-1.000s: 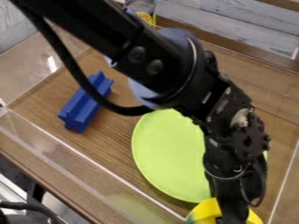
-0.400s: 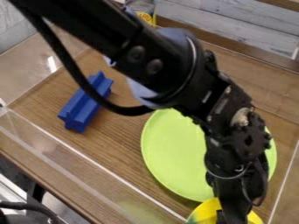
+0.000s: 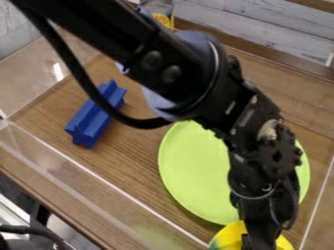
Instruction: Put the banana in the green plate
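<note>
The banana point(image 3: 235, 236) sits at the frame's bottom edge, just beside the green plate point(image 3: 196, 166); my tool point(image 3: 259, 237) comes down on it, seemingly pinching it for lifting across.

A lab-style robot test bench: wooden tabletop point(image 3: 117, 156) fenced by clear acrylic walls point(image 3: 78, 181).

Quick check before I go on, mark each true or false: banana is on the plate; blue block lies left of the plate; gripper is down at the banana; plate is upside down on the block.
1. The banana lies on the green plate. False: it sits just off the plate's near rim.
2. The blue block lies left of the plate. True.
3. The gripper is down at the banana. True.
4. The plate rests on the block. False: they lie apart on the table.
</note>
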